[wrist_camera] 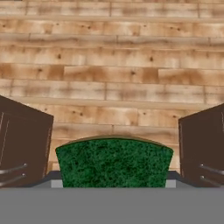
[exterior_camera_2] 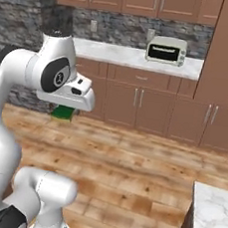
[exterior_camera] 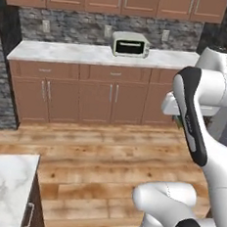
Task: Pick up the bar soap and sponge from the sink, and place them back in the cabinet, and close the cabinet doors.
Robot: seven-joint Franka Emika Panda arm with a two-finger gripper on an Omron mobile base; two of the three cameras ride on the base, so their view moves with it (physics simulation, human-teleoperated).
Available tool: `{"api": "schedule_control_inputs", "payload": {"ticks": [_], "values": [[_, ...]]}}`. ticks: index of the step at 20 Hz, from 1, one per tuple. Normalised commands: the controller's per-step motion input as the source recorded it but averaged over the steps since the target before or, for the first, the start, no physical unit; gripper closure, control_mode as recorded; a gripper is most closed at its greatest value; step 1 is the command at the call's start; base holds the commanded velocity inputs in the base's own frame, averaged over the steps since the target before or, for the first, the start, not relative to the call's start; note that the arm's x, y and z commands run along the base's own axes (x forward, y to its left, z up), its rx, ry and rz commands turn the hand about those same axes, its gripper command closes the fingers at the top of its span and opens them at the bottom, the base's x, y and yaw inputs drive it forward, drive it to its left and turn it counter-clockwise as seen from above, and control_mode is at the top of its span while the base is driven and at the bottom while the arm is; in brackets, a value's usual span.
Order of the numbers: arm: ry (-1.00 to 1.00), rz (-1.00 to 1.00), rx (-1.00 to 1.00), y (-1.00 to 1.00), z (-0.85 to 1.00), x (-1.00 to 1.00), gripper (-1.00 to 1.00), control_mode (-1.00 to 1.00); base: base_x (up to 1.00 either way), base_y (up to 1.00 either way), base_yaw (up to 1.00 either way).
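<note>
While the arm stood folded high above the wooden floor (exterior_camera: 97,153), the left base view showed its white hand at the right, with a thin sliver of green, the sponge (exterior_camera: 176,122), peeking out beneath it. Behind, a marble counter (exterior_camera: 67,52) ran along the far wall over brown base cabinets (exterior_camera: 82,100), and a white toaster oven (exterior_camera: 130,44) sat toward the counter's right end, close to its back edge. A second marble counter's corner (exterior_camera: 3,183) filled the lower left.

In the right base view, the hand hung at the left, and the sponge (exterior_camera_2: 63,112) showed as a green block with a yellow underside just below it, carried in the air over the floor boards. The toaster oven (exterior_camera_2: 166,50) stood near the right end of the far counter (exterior_camera_2: 118,54), beside a tall brown cabinet panel (exterior_camera_2: 226,73).

In the hand view, the gripper (wrist_camera: 113,175) looked straight down at the floor planks, and its two fingers (wrist_camera: 24,148) were clamped against the sides of the sponge (wrist_camera: 113,164), whose dark green top lay between them.
</note>
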Motion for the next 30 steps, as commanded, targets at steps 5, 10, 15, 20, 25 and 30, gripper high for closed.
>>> {"api": "schedule_control_inputs", "payload": {"ticks": [5,10,15,20,25,30], "values": [[0.00,0.00,0.00,0.00,0.00,0.00,1.00,1.00,0.12,0.00,-0.53],[0.00,0.00,0.00,0.00,0.00,0.00,1.00,1.00,0.00,0.00,-0.65],[0.00,0.00,0.00,0.00,0.00,0.00,1.00,1.00,0.00,-0.01,-0.69],[0.00,0.00,0.00,0.00,0.00,0.00,1.00,1.00,0.00,-0.14,-0.67],[0.00,0.00,0.00,0.00,0.00,0.00,1.00,1.00,0.00,-0.07,-0.67],[0.00,0.00,0.00,0.00,0.00,0.00,1.00,1.00,0.04,0.00,-0.64]]}}
